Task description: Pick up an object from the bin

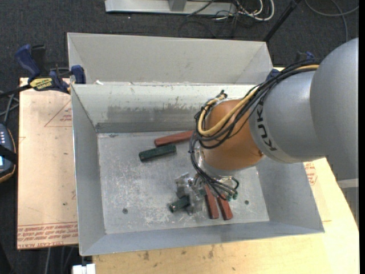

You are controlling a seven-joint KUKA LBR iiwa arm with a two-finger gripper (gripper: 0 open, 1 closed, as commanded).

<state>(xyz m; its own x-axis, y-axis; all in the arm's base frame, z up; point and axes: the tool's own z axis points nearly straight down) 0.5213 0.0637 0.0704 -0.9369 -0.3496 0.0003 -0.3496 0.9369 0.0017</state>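
Grey arm (296, 119) marked KUKA; claw (191, 192) over dark piece (180, 205), grip untellable.

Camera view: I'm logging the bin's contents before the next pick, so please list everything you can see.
bin: one, grey metal, middle of view.
green bar: one, dark green, flat on the floor left of centre.
long red-brown bar: one, just behind the green bar.
red-brown pair: two, side by side, front right of the floor.
dark small piece: one, blackish, front centre; kind unclear.
gripper: one, metallic, low between the dark piece and the pair.
orange cover: one, on the wrist.
arm: one, grey, from the right.
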